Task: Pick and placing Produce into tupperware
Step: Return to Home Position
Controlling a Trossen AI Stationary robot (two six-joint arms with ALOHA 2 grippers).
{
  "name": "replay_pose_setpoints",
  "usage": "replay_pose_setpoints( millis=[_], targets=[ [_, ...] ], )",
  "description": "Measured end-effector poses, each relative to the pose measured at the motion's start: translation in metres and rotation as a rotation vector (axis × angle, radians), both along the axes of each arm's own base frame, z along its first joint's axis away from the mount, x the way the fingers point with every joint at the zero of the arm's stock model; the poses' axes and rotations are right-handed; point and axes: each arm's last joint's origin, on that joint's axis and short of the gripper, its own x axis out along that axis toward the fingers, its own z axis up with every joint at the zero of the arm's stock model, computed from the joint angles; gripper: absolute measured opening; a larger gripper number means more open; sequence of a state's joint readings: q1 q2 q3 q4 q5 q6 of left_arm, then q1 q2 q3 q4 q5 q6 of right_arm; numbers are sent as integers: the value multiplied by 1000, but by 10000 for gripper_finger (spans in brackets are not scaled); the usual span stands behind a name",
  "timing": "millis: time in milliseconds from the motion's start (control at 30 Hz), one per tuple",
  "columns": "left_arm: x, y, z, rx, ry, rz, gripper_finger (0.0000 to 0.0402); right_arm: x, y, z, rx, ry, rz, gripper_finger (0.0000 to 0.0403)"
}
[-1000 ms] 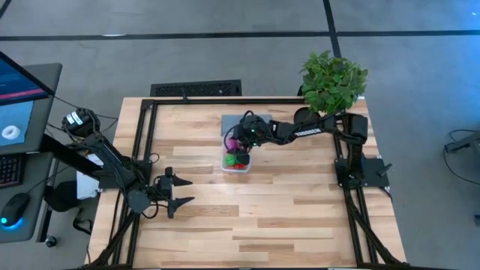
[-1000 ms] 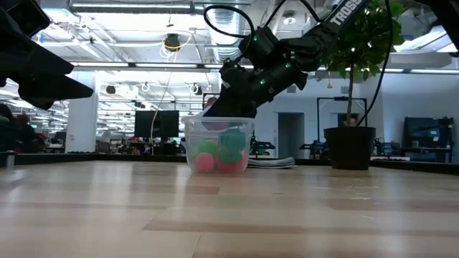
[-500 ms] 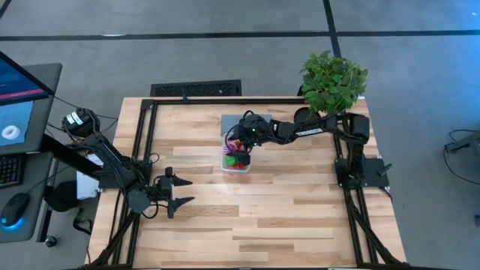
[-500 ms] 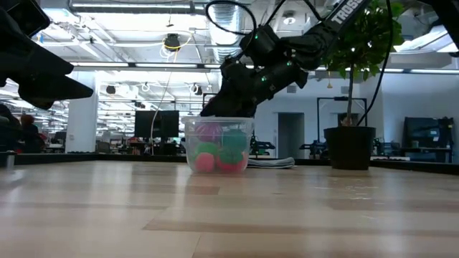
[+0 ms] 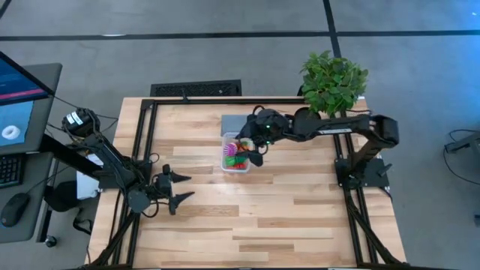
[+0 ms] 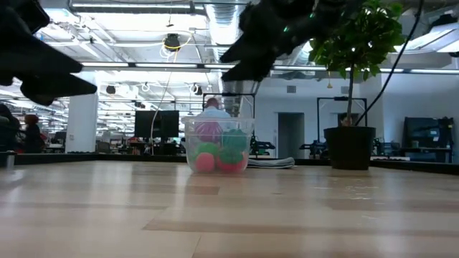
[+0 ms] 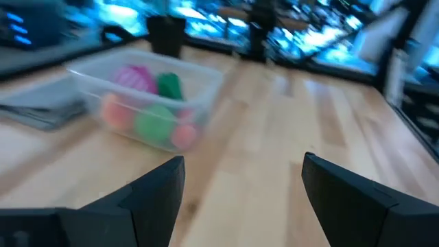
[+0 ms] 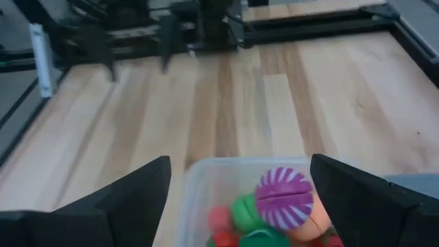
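The clear tupperware tub (image 5: 235, 153) stands on the table a little beyond its middle. In it lie produce pieces: a spiky purple ball (image 8: 282, 195) on top of green, red and pink ones (image 6: 217, 156). My right gripper (image 5: 255, 148) hangs open above the tub's right side, clear of it, as the low view (image 6: 244, 61) shows. The tub sits below and between its fingers in the right wrist view (image 8: 236, 206). My left gripper (image 5: 177, 188) waits open near the table's left edge, pointing toward the tub (image 7: 147, 103).
A flat grey pad (image 5: 229, 122) lies just beyond the tub. A potted leafy plant (image 5: 334, 79) stands at the far right corner, its pot (image 6: 350, 147) on the table. Bare wood stretches between the tub and the near edge.
My right gripper has risen out of the tub. The spiky purple ball that was at its fingers now lies in the tub on top of the other pieces.
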State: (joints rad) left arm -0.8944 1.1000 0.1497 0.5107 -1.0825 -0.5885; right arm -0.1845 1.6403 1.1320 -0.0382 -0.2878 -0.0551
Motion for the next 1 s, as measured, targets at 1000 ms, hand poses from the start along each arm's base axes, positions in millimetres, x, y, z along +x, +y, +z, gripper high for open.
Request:
replay_pose_setpoints(
  millis=[1000],
  targets=[
    [18,6,36,457,-117,-133,281,-109,80,98,-139,-66,316,373]
  ],
)
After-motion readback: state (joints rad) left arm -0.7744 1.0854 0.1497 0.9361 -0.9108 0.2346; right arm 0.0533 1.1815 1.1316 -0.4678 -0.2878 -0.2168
